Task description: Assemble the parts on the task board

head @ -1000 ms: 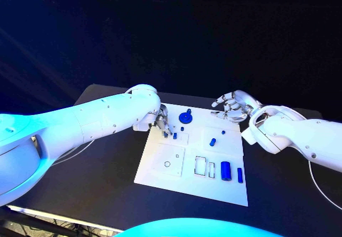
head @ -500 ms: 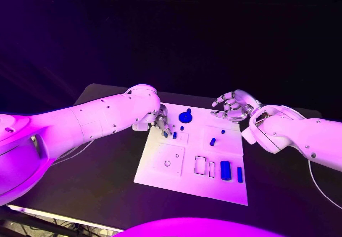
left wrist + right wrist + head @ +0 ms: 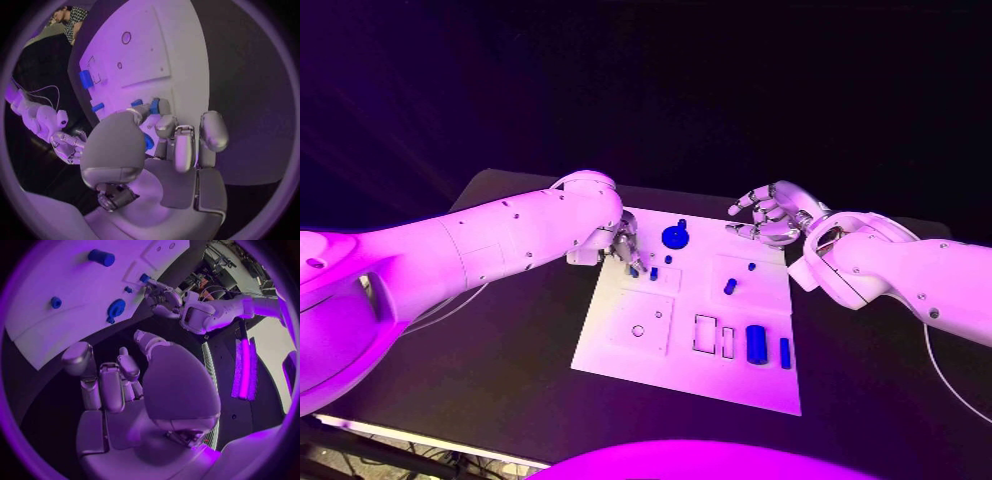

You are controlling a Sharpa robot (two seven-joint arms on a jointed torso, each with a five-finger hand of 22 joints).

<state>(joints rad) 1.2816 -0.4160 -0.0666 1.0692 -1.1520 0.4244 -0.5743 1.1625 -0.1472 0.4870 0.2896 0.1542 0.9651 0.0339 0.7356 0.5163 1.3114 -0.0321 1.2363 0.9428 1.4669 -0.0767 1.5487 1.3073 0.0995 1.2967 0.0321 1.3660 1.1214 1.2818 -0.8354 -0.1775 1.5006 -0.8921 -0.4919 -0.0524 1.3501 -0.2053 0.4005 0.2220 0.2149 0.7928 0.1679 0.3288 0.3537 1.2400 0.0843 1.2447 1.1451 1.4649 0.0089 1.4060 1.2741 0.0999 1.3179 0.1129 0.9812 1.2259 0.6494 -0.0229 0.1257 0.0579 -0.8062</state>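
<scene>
— Where's the risk?
— The left hand (image 3: 620,243) pinches a small blue peg (image 3: 653,274) at the task board (image 3: 678,373)'s ten o'clock corner; any tilt could jam it.
— And the right hand (image 3: 769,215)?
— Hovering at one o'clock, fingers loosely curled, holding nothing — clear of the blue wheel (image 3: 675,237).

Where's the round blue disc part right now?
In the head view the round blue disc sits at the task board's far edge, between the left hand and the right hand.
</scene>
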